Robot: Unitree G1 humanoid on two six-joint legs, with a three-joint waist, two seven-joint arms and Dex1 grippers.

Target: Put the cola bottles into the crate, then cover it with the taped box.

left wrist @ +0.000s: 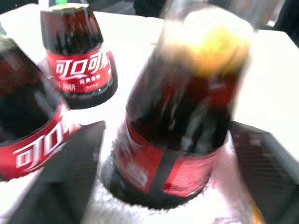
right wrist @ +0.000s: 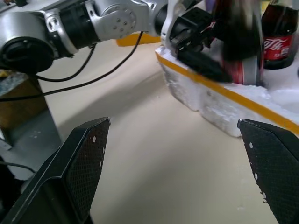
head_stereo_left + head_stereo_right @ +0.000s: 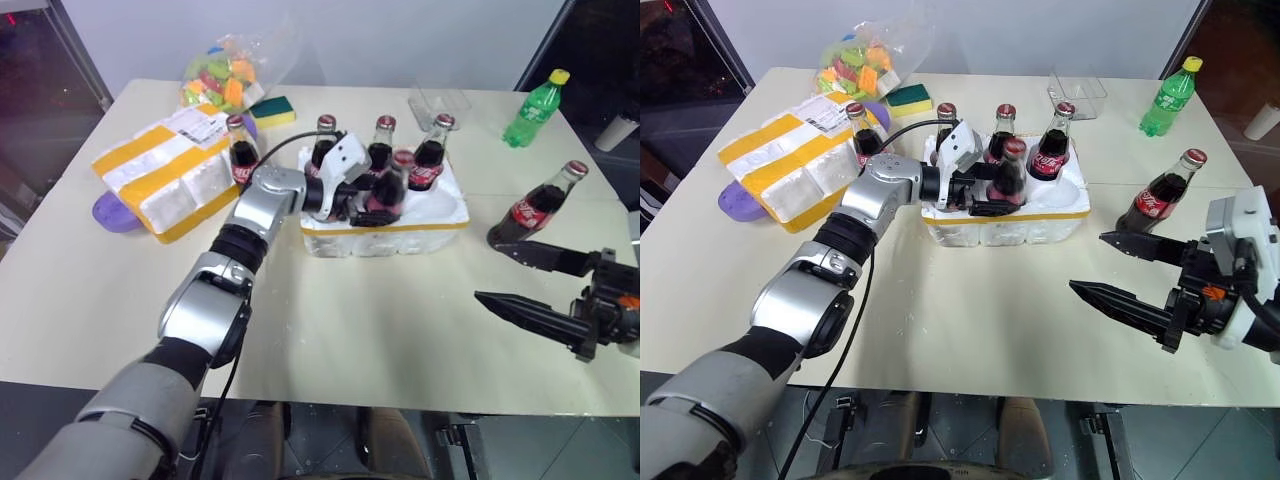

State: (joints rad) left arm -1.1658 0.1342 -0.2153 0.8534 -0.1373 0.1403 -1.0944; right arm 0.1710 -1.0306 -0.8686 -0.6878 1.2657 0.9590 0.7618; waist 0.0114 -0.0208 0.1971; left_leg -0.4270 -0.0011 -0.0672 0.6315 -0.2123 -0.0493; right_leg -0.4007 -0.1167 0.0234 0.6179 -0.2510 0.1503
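Now left tool (image 3: 992, 196) astride crated bottle (image 3: 1008, 172)

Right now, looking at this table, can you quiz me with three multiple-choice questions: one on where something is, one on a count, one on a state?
1. Where is the green bottle?
A. In the foam tray
B. On the table, far right corner
C. On top of the taped box

2. How many cola bottles are there in all?
A. Four
B. Six
C. Eight

3. What state is the right gripper in?
A. Open, holding nothing
B. Shut on a cola bottle
C. Shut on the sponge

Answers:
1 B: it stands alone near the far right edge.
2 B: six red caps can be counted.
3 A: its fingers are spread over bare table.
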